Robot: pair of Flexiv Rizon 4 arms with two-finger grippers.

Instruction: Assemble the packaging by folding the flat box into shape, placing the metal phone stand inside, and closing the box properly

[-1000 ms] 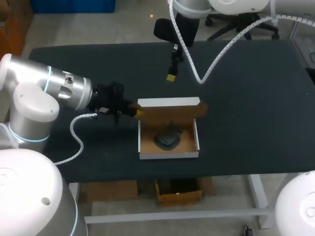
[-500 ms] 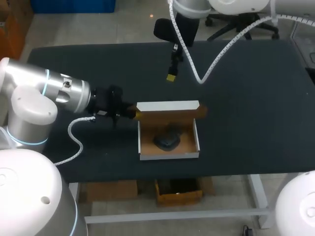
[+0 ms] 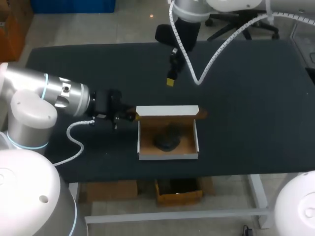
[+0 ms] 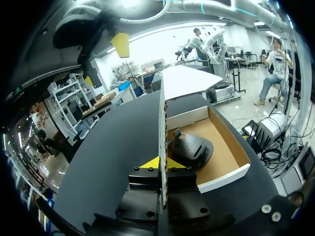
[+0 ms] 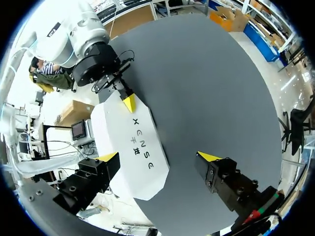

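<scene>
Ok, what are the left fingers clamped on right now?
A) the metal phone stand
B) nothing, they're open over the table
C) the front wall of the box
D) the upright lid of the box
D: in the left wrist view the left fingers press on the upright lid from both sides, while the phone stand lies untouched inside the box.

A dark, matte rectangular table (image 3: 256, 108), its long sides running across the head view.
</scene>
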